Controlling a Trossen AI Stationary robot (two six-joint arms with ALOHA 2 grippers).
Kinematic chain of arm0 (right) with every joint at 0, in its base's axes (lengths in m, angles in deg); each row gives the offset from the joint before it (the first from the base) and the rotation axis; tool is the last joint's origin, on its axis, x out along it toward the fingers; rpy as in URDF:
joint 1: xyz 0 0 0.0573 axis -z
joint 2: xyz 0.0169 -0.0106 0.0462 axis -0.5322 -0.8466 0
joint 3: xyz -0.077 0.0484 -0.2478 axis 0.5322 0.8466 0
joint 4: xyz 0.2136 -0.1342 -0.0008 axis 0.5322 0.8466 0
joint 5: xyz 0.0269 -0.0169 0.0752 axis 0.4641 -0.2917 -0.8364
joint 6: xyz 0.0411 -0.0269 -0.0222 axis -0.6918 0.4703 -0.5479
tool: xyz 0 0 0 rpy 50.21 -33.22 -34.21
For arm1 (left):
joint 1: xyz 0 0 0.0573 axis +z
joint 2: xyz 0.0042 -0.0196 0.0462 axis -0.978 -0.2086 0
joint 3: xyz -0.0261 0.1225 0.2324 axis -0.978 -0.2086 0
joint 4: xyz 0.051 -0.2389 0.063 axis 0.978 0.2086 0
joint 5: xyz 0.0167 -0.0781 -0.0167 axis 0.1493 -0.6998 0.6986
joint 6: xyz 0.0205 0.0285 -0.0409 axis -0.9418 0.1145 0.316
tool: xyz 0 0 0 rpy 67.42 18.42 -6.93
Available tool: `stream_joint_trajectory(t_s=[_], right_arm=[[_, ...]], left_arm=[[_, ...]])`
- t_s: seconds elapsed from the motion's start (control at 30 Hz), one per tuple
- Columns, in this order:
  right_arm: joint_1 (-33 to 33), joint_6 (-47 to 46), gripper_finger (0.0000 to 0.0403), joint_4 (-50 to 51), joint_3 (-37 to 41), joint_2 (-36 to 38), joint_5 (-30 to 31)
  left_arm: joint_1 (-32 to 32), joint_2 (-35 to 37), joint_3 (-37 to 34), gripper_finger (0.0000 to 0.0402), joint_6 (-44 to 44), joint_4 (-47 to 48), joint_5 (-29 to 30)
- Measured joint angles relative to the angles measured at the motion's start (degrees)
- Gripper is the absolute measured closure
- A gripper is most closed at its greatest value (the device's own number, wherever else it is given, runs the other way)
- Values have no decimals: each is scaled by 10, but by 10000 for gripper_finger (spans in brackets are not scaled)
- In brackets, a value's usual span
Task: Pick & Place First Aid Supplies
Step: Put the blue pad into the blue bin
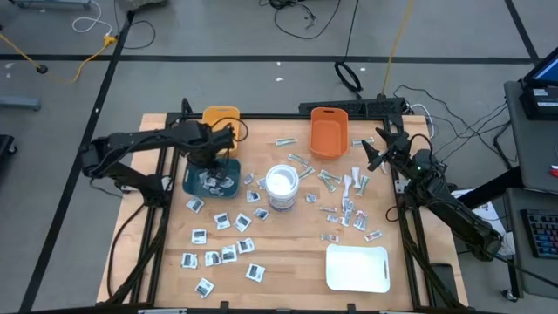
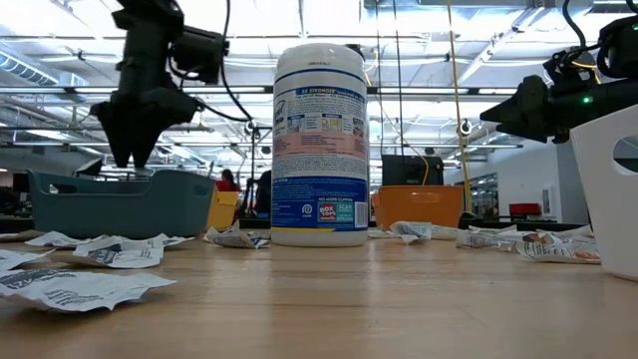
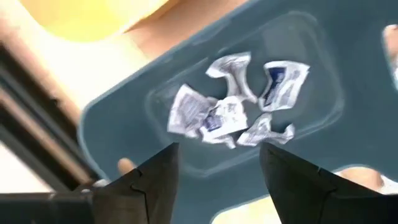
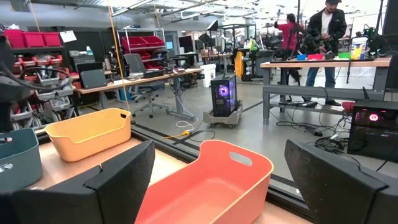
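Observation:
My left gripper (image 1: 212, 159) (image 2: 128, 158) hangs over the teal bin (image 1: 228, 183) (image 2: 120, 204), pointing down. Its fingers stand open (image 3: 217, 152) with nothing between them. Several crumpled white-and-blue packets (image 3: 230, 112) lie on the bin's floor below it. Many more first aid packets lie flat on the table, some near the front left (image 1: 222, 240) and some at the right (image 1: 349, 205). My right gripper (image 1: 377, 148) (image 4: 217, 162) waits at the table's right side, level and open, facing the orange bin (image 4: 211, 180).
A white canister (image 1: 282, 186) (image 2: 319, 145) stands upright mid-table. A yellow bin (image 1: 221, 119) and an orange bin (image 1: 329, 131) sit at the far edge. A white tray (image 1: 357, 267) lies at the front right. People stand in the room beyond the table.

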Motion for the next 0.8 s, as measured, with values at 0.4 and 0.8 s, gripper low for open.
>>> stream_joint_trajectory(t_s=[0.4, 0.8], right_arm=[[0, 0, 46, 0, 0, 0, 0], [0, 0, 46, 0, 0, 0, 0]], left_arm=[[0, -176, 216, 195, 0, 109, 66], [2, -355, 448, 188, -7, 140, 63]])
